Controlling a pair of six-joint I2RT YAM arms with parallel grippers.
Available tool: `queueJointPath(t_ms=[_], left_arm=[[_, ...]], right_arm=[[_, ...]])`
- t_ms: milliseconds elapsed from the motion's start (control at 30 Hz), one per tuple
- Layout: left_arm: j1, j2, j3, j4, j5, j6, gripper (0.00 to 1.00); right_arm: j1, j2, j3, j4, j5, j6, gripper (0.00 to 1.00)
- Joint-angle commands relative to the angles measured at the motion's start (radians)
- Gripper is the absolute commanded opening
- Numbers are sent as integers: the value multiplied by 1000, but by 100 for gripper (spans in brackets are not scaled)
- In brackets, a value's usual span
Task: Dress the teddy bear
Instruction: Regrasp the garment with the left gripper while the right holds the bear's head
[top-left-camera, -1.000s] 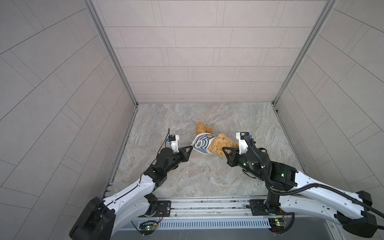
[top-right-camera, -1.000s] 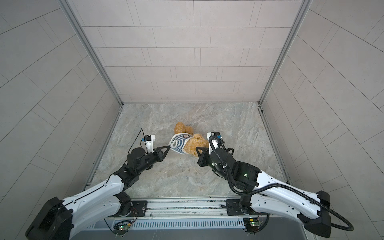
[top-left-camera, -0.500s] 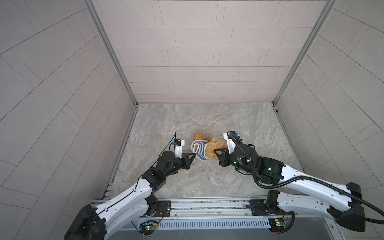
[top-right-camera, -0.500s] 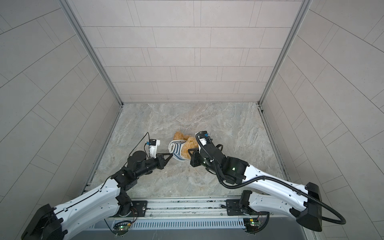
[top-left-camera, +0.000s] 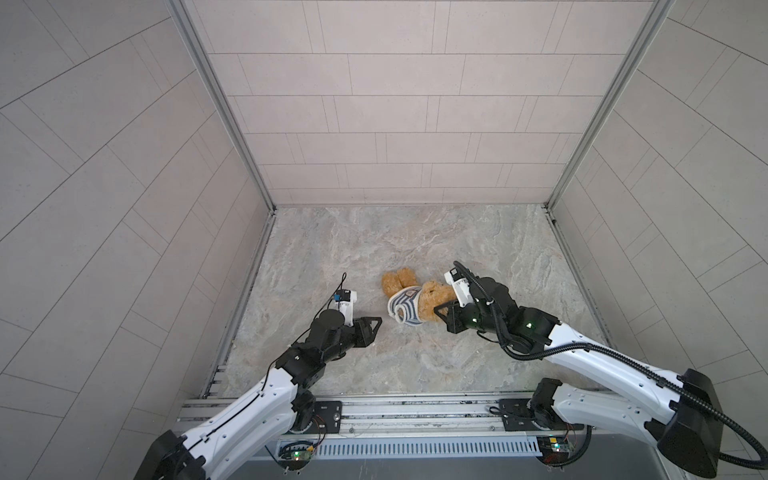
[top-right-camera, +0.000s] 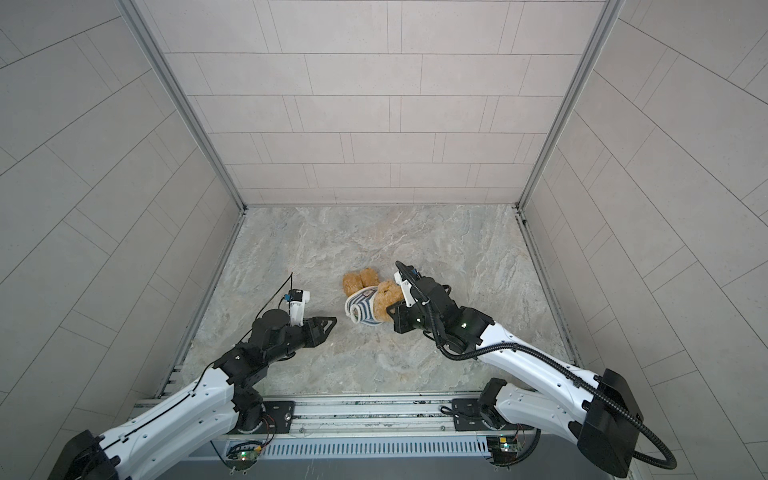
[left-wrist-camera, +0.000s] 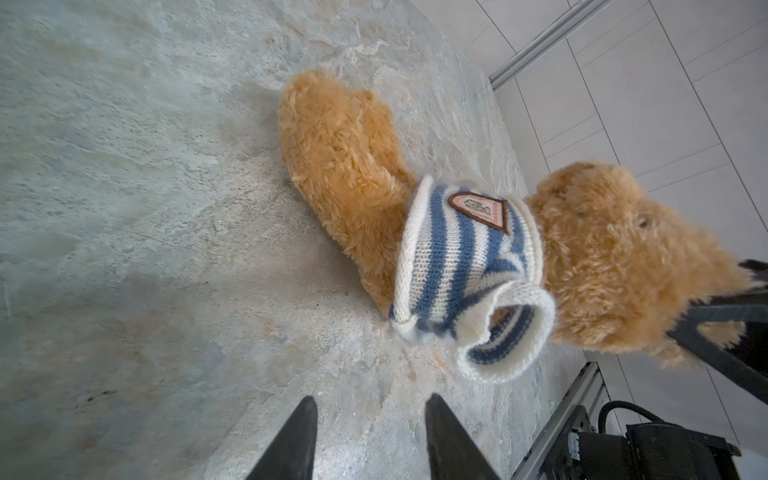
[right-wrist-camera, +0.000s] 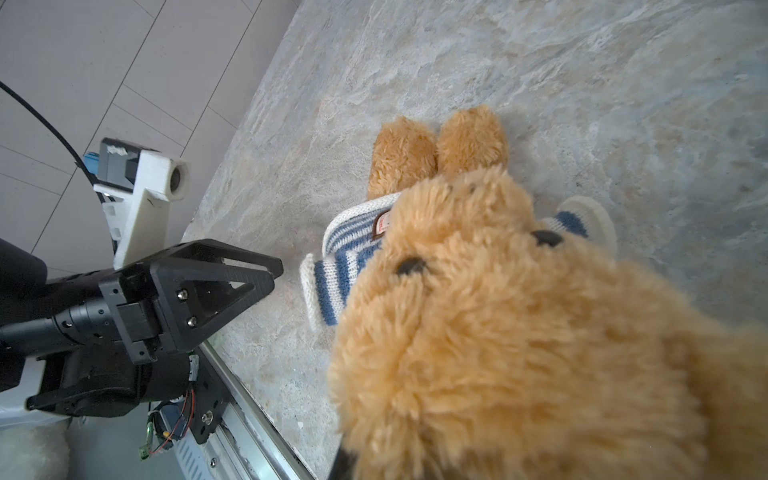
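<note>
1. The marble desk (top-left-camera: 374, 365) lies under the teddy bear (top-left-camera: 431, 298), which sprawls on it.
2. The right tool (top-left-camera: 440, 311) is clamped on the bear's head; such a thin pinch of fur could slip.
3. The left tool (left-wrist-camera: 371, 401), jaws partly apart and empty, hovers just beside the bear's striped shirt (left-wrist-camera: 457, 253).
4. One sleeve (left-wrist-camera: 490, 370) gapes empty; tugging it could drag the shirt off.

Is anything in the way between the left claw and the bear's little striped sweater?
Nothing visible. The left gripper is open and faces the striped sweater on the teddy bear; only bare marble tabletop lies between them, and they are not touching.
</note>
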Motion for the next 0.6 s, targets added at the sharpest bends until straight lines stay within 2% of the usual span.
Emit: queueJointPath(t_ms=[0, 300, 567], left_arm=[[5, 13, 18, 17, 10, 15, 49], [11, 214, 67, 176, 47, 35, 48], [-4, 247, 111, 187, 62, 50, 45]], right_arm=[[-19, -12, 2, 7, -61, -43, 0], [-68, -36, -26, -24, -101, -52, 0], [-100, -40, -31, -58, -126, -67, 0]])
